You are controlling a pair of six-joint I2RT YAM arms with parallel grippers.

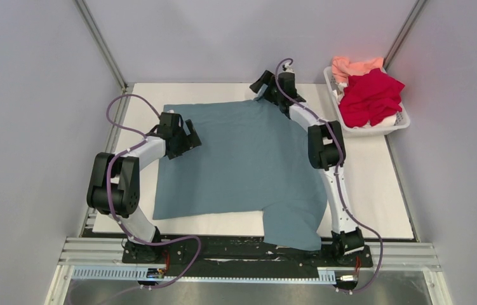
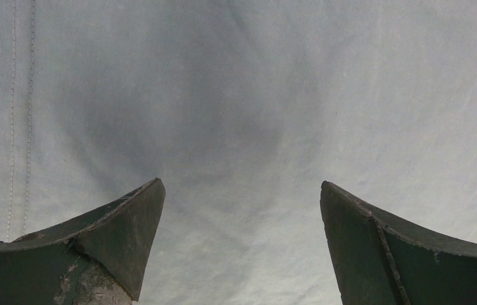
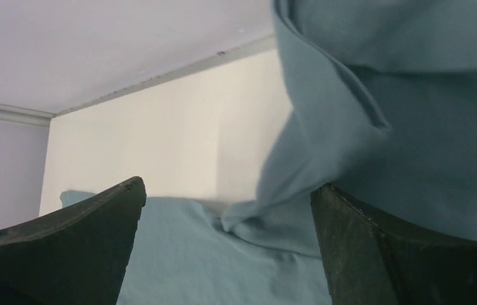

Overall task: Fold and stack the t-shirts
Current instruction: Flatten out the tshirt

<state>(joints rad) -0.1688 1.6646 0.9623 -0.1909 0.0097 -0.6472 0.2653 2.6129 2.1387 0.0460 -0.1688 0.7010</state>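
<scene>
teal-blue t-shirt (image 1: 242, 165): spread flat on the bench (image 1: 375, 184), mid-table. One part at the near right hangs over the front edge beside the right arm's base.
left tool (image 1: 191, 138): jaws spread wide and nothing between them. It sits low over the shirt's left edge. The left wrist view shows only smooth cloth under it, with a stitched hem line at the left and the tool's shadow in the middle.
right tool (image 1: 262, 88): jaws spread wide, at the shirt's far right corner. The right wrist view shows a raised fold of teal cloth draped against one finger (image 3: 407, 254). The other finger is bare, and nothing is pinched.
crimson red t-shirt (image 1: 370, 95): bunched in the white basket (image 1: 401, 124) at the far right of the bench.
salmon-pink t-shirt (image 1: 350, 65): crumpled in the same basket, at its far end, touching the red one.
</scene>
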